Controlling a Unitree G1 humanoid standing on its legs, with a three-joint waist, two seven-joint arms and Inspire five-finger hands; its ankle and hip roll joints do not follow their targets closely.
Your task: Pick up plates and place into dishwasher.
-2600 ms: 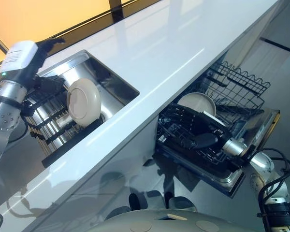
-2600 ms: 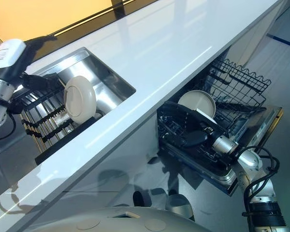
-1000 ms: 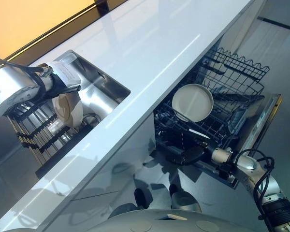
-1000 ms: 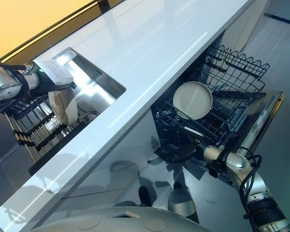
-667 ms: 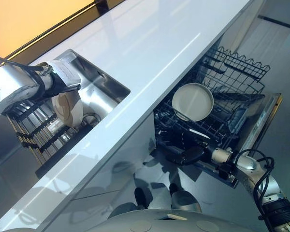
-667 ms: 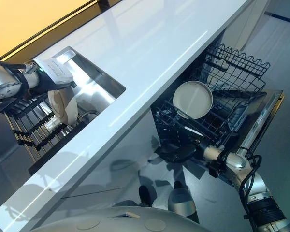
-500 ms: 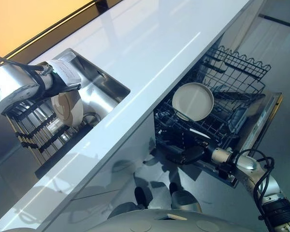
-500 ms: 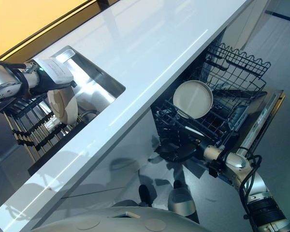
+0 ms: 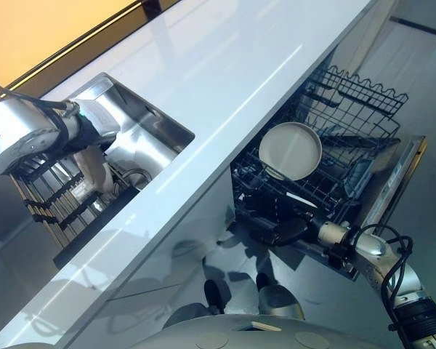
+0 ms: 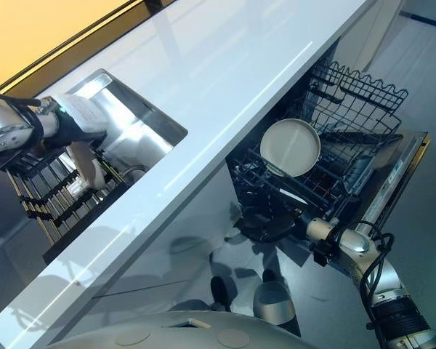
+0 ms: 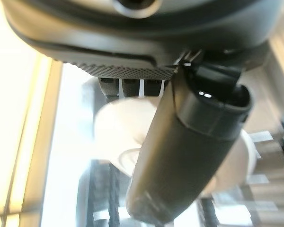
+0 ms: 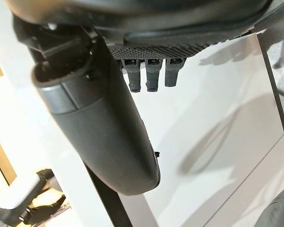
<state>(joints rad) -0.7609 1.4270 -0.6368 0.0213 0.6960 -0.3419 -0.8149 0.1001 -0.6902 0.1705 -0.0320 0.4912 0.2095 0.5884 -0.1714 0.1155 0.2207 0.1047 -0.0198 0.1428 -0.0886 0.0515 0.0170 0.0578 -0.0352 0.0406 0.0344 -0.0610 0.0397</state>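
We see the left robot hand at the upper left of the frame, over the dish rack in the sink, fingers and thumb closing on a cream plate whose edge shows just under the hand. White table runs diagonally across the frame. At the right, a second cream plate stands tilted on edge in the lower dishwasher rack, above the open dishwasher door. Right robot hand sits low at the front of that rack, apart from the plate, grasping nothing; fingers look short and curled in its wrist view.
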